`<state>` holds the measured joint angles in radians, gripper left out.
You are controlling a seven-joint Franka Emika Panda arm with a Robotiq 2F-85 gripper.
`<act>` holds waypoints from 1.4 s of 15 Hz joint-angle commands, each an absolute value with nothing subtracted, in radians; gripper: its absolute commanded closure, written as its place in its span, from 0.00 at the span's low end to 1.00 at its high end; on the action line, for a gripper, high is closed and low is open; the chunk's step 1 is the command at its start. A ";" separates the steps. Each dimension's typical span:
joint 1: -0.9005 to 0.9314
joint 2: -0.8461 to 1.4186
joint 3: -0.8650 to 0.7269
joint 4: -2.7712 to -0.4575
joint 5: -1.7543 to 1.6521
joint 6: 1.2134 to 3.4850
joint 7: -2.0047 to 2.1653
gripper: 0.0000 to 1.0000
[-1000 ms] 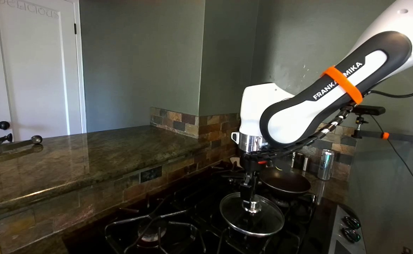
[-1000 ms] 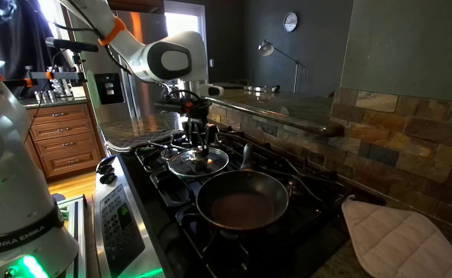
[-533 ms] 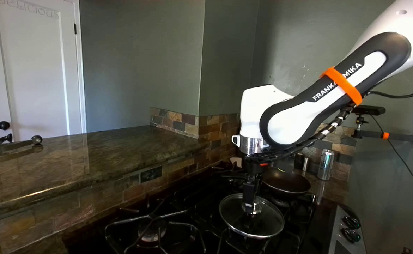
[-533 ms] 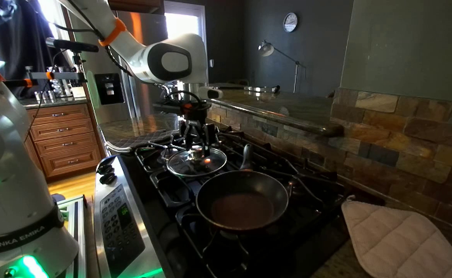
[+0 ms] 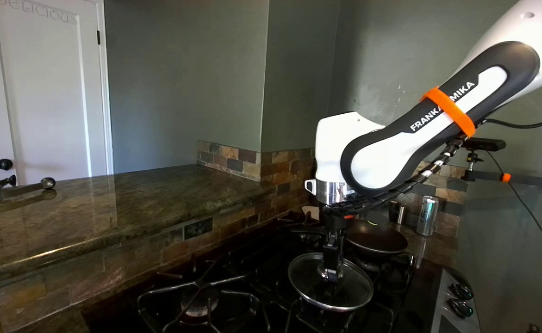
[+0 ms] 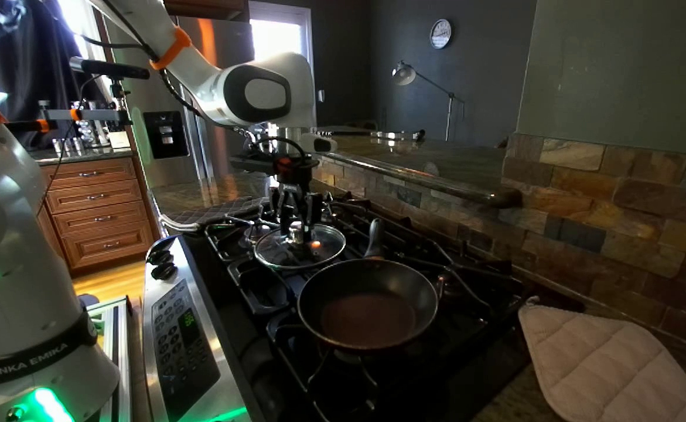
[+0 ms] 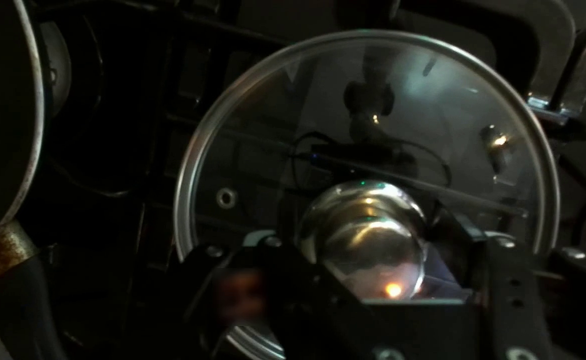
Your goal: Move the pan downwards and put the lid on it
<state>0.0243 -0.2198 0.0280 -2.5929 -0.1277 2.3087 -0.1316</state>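
The claw (image 6: 298, 227) straddles the knob (image 7: 373, 260), spread, gripping nothing; lopsided closing could skid the lid (image 6: 304, 256) into the pan (image 6: 368, 305) at four o'clock.

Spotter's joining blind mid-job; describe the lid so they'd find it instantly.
On the black gas stovetop, find the dark frying pan. Beside it, beneath the robot's gripper, lies the round glass lid. Unlike the opaque frying pan, it is see-through, with a shiny metal rim and silvery central knob.
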 commanded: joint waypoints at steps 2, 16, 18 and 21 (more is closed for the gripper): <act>0.032 -0.247 0.027 -2.600 -0.121 2.292 -0.137 0.63; 0.033 -0.247 0.032 -2.595 -0.133 2.295 -0.128 0.30; 0.031 -0.247 0.032 -2.594 -0.139 2.298 -0.124 0.16; 0.030 -0.240 0.035 -2.589 -0.149 2.315 -0.117 0.00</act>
<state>0.0281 -0.2422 0.0294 -2.5907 -0.1330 2.3082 -0.1314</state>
